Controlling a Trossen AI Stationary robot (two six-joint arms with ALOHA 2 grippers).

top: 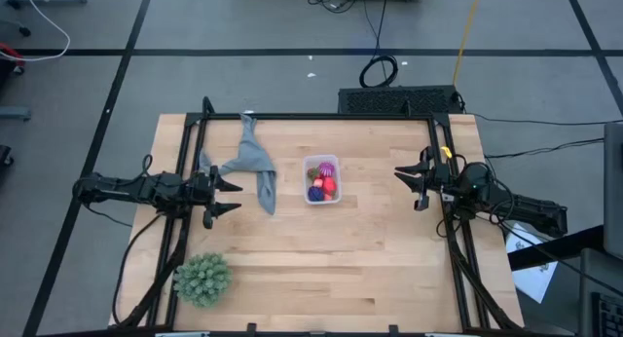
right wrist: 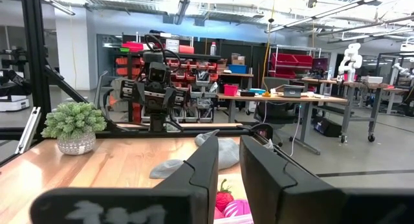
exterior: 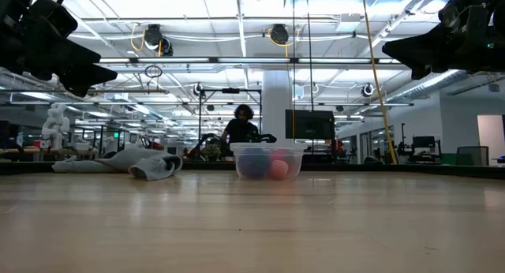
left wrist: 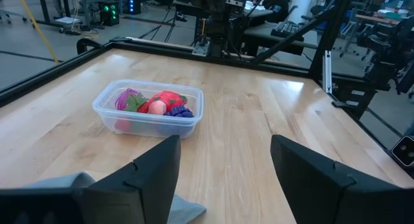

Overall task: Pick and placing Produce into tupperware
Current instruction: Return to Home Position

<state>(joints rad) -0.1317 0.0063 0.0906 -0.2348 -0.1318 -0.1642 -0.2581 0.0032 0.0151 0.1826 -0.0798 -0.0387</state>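
The clear tupperware [top: 321, 179] stands on the wooden table a little right of the middle. The produce lies inside it: a magenta spiky fruit [left wrist: 129, 98], a red one [left wrist: 166, 100], a dark blue-purple one [left wrist: 178, 111]. My left gripper [top: 232, 197] hovers open at the table's left side, pointing level toward the tupperware [left wrist: 149, 111], nothing between its fingers [left wrist: 223, 166]. My right gripper [top: 401, 173] hovers shut at the right side, also facing the tupperware, and holds nothing [right wrist: 229, 159]. In the low view both hang high, left gripper [exterior: 99, 74], right gripper [exterior: 394, 48].
A crumpled grey cloth [top: 251, 167] lies left of the tupperware, just ahead of my left gripper. A green potted plant [top: 202, 279] stands at the near left corner. Black frame rails [top: 321, 116] border the table. A person [exterior: 241, 127] sits in the room beyond.
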